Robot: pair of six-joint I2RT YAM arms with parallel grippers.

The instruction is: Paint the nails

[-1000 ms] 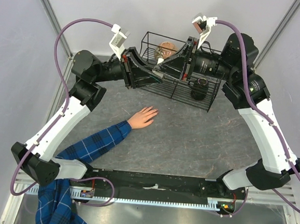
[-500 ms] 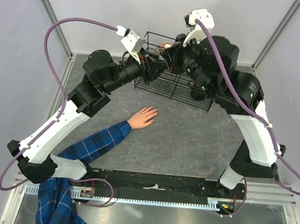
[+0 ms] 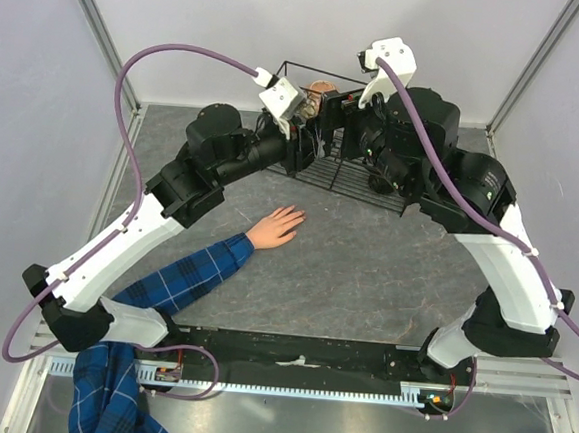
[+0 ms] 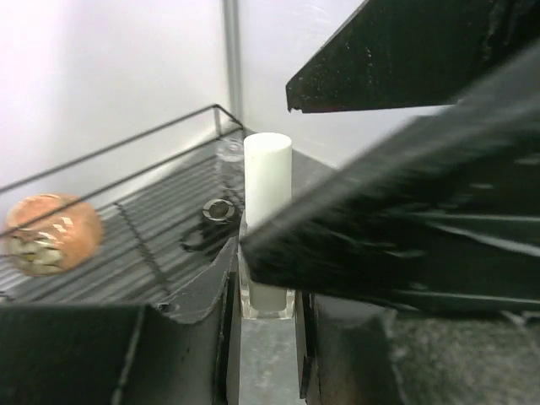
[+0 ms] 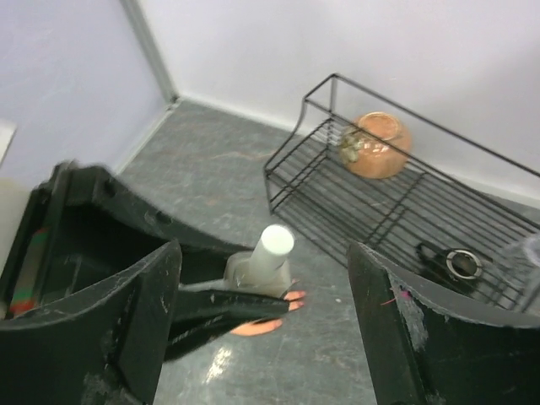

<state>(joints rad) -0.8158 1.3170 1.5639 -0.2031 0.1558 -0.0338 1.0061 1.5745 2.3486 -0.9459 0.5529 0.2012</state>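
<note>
Top external view: bottle clamped over the worktop

On the grey stone-look worktop (image 3: 365,273), a black wire rack (image 5: 396,211) sits at 12 o'clock. At its 7 o'clock lies a light skin-coloured hand (image 3: 274,225), tiny pale nails (image 3: 298,215) pointing to 1 o'clock. Left tool (image 4: 266,312) clamps a small clear white-capped bottle (image 4: 267,211); right tool (image 5: 263,253) gapes wide, empty.
</note>
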